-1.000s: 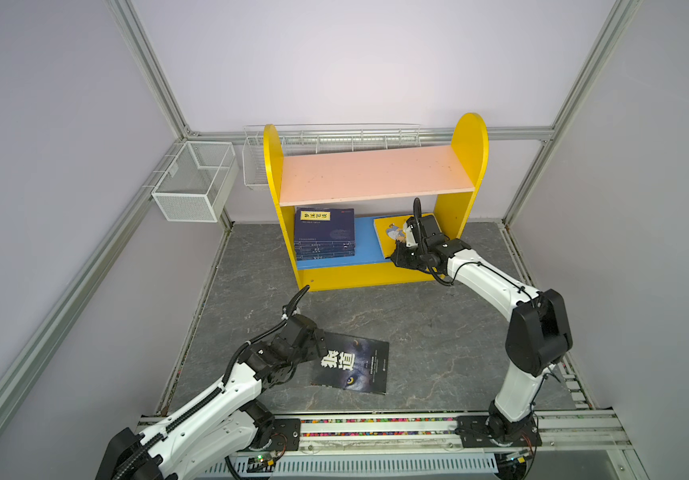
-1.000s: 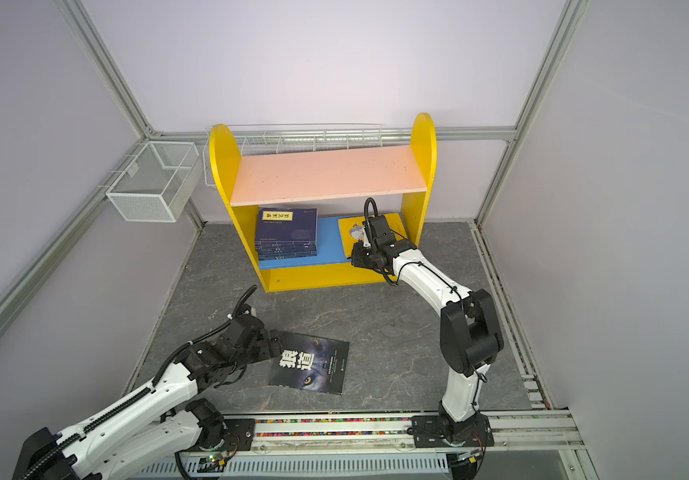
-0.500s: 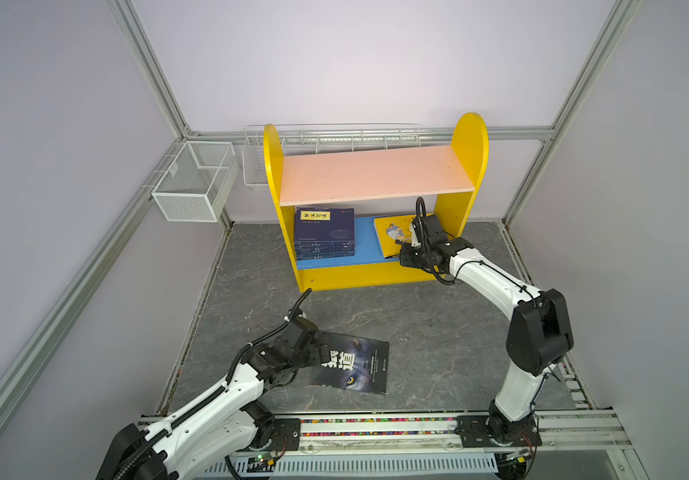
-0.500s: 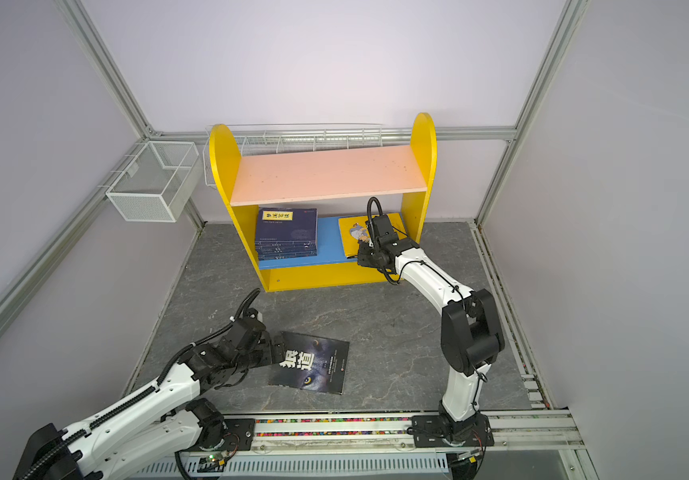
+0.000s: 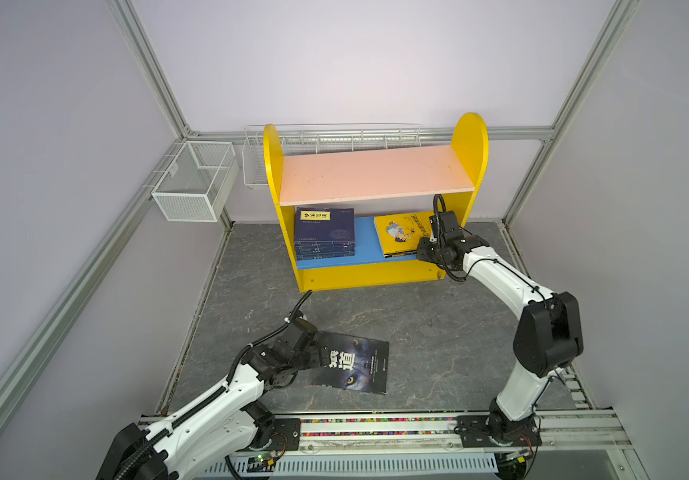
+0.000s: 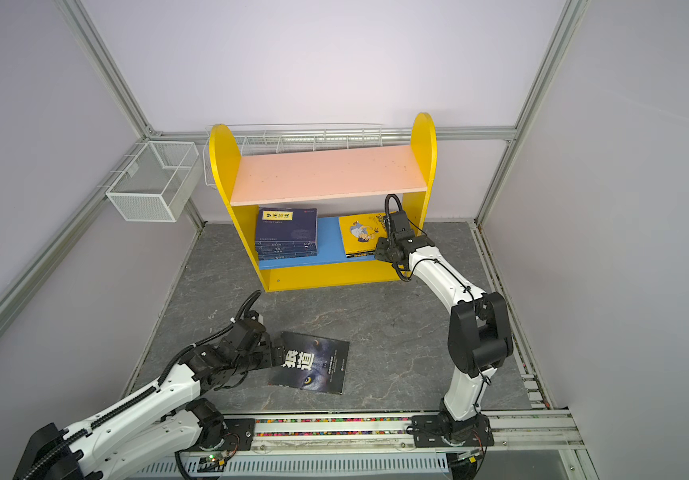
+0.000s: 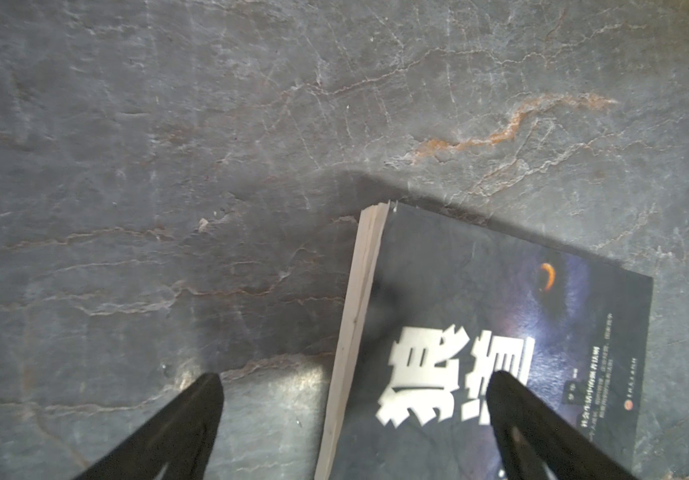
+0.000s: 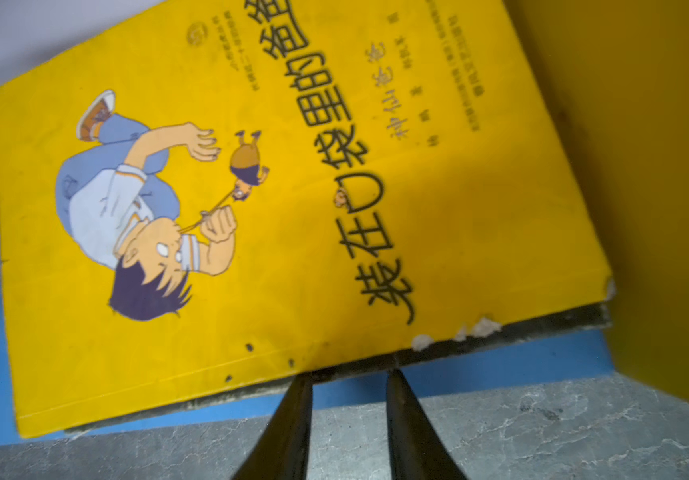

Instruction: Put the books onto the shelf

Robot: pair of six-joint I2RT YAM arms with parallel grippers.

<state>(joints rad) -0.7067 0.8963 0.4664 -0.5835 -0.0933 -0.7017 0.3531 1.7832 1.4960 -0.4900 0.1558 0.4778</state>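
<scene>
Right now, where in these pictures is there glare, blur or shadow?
Left wrist view: glare washes the cover of the dark book, and its white title is soft. Right wrist view: the yellow book is sharp; the side of the shelf lies in shade. Both top views: even light, nothing blurred.

The left arm and right arm are built from white shells joined by black joint housings. Behind the left end effector a ribbed black conduit is run along the shell; behind the right end effector a thin black cable is looped. Black, tapered fingers are fitted.
</scene>
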